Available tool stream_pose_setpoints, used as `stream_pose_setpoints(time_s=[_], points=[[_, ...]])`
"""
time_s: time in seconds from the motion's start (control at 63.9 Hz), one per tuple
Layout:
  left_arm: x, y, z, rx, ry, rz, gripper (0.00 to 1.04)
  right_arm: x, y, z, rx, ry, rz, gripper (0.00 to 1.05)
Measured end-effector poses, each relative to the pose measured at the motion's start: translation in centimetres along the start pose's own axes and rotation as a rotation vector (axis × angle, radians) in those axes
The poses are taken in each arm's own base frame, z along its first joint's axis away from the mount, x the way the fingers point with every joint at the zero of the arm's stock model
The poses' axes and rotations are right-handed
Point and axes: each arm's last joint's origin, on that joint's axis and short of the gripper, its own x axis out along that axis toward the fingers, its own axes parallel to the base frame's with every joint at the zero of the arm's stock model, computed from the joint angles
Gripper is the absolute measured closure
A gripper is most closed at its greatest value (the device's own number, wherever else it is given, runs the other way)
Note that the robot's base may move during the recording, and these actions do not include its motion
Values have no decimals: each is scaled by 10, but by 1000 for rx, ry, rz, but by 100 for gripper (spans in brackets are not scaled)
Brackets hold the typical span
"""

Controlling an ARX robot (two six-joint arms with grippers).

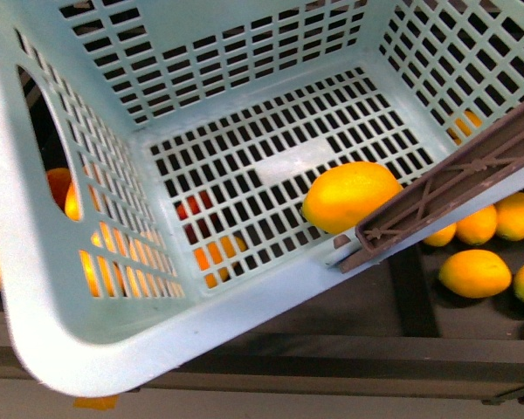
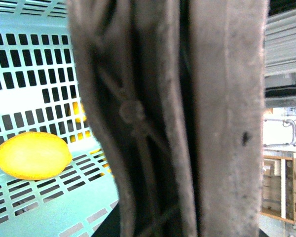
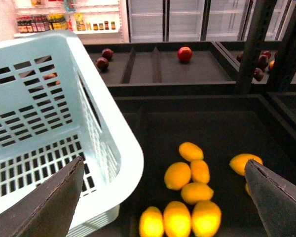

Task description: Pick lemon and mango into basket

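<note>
The aqua basket point(image 1: 244, 61) fills the front view, tilted, with one lemon point(image 1: 351, 195) lying on its slotted floor against the near wall. Its brown handle point(image 1: 454, 188) crosses at the right. In the left wrist view the handle point(image 2: 163, 123) fills the middle; my left gripper is shut on it, its fingers hidden. The lemon point(image 2: 32, 155) shows inside the basket point(image 2: 19, 64) there too. My right gripper point(image 3: 164, 165) is open and empty above loose lemons point(image 3: 177, 175), beside the basket's corner point(image 3: 113, 143). I cannot pick out a mango.
Several lemons point(image 1: 474, 272) lie in the dark bin to the right of the basket. More orange fruit point(image 1: 59, 185) shows through the basket's left wall. Dark red fruits point(image 3: 102, 63) and a red one point(image 3: 184, 54) lie on the far shelf, split by dividers.
</note>
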Motion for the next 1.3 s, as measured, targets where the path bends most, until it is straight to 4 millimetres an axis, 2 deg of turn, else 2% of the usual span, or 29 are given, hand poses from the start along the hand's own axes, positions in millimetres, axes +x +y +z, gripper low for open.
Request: stream_pose_setpoints(time_s=[1.11, 1.298], points=[[0, 2, 3, 3, -11, 7, 90, 0, 0, -1, 0, 7, 4, 9], [-1, 5, 10, 9, -57, 30, 90, 0, 1, -1, 0, 6, 10, 9]])
